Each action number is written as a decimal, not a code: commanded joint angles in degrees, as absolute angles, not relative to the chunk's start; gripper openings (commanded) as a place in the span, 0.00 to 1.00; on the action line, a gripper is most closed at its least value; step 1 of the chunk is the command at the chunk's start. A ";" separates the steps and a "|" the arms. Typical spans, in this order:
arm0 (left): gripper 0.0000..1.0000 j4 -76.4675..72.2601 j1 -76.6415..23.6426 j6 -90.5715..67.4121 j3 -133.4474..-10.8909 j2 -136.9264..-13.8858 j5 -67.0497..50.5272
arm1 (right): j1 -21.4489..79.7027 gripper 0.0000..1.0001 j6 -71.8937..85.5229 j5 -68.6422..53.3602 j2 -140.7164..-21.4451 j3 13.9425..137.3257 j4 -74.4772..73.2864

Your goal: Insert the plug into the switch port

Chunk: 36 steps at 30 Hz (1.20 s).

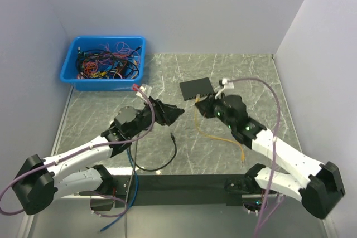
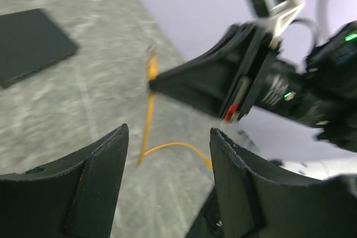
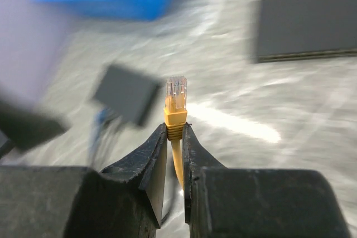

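Observation:
The switch [image 1: 196, 88] is a flat black box lying on the marble table; it also shows in the right wrist view [image 3: 307, 23] and the left wrist view [image 2: 30, 43]. My right gripper [image 1: 199, 106] is shut on the yellow boot of the clear-tipped plug [image 3: 175, 100], which points forward out of the fingertips, just in front of the switch. The yellow cable [image 1: 223, 137] trails back over the table. My left gripper [image 1: 177, 113] is open and empty, pointing at the right gripper [image 2: 153, 85] from the left.
A blue bin [image 1: 103, 62] full of tangled cables stands at the back left. A loose black cable [image 1: 167, 157] lies on the table near the front. White walls close in the left, back and right sides.

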<state>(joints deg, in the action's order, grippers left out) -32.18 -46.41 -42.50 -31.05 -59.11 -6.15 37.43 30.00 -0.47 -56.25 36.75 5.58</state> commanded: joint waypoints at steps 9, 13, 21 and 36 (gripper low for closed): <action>0.63 -23.91 -41.75 -41.31 -40.07 -72.22 5.62 | 22.42 0.00 25.58 20.73 -85.23 60.98 -14.31; 0.63 -24.69 -40.35 -40.96 -42.80 -78.30 5.80 | 19.34 0.00 21.37 29.34 -100.40 77.19 -22.65; 0.60 -27.77 -35.60 -41.93 -48.94 -92.00 2.90 | 16.70 0.00 19.51 26.28 -117.67 92.80 -28.47; 0.57 -29.00 -33.14 -40.96 -65.55 -113.10 -4.30 | 16.61 0.00 17.84 8.01 -130.25 107.76 -38.59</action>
